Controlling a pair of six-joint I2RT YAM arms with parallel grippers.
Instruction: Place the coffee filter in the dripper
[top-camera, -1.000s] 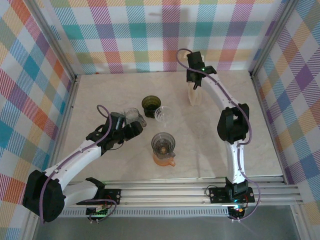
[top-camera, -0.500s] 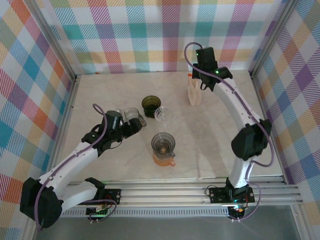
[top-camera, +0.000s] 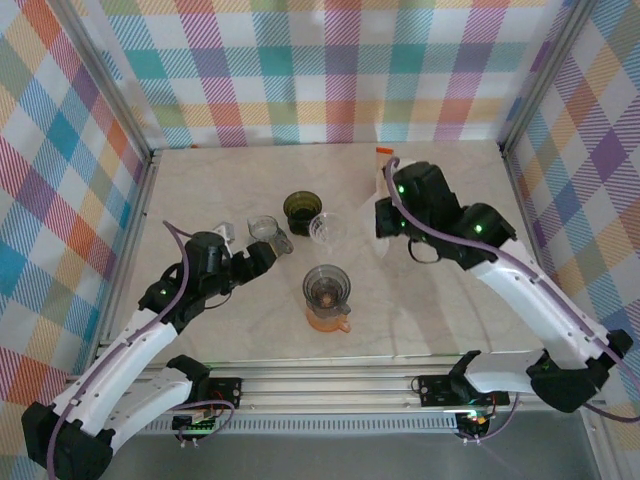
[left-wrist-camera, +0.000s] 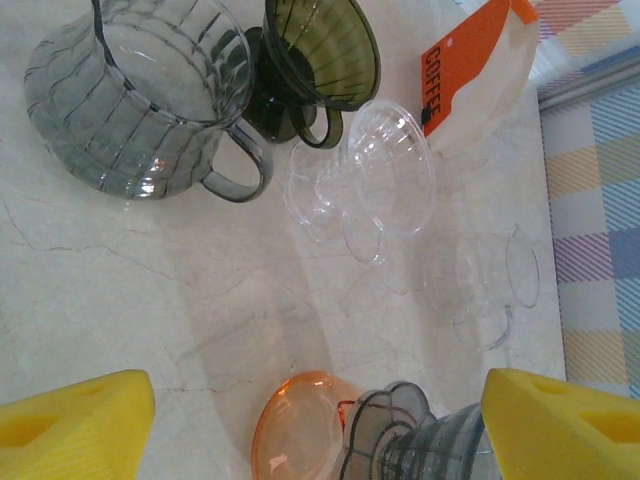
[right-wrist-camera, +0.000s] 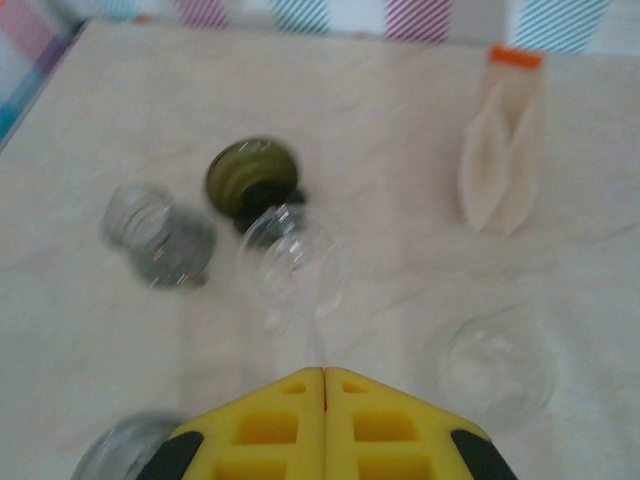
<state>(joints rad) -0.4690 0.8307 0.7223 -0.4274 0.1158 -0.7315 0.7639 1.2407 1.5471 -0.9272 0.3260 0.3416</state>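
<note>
From my station, the left tool has its yellow fingers spread wide apart, gripping nothing. Low in the left wrist view, the grey dripper and its orange saucer sit between the two fingers. Further ahead, a grey glass server stands on the marbled worktop. An olive-green dripper is just beside it, and a clear dripper is standing upright next to that.

The right tool has its fingers pressed flat together, holding nothing. It hangs above the worktop, pointing toward the clear dripper.

The coffee filter pack stands upright near the far edge of the worktop, right of centre. It is white paper with an orange top, well apart from all three drippers, and neither tool touches it. No dripper has a filter in it yet.

A faint clear piece lies to the right of the clear dripper. It could be another dripper or a lid, but I cannot tell through the glare.
</note>
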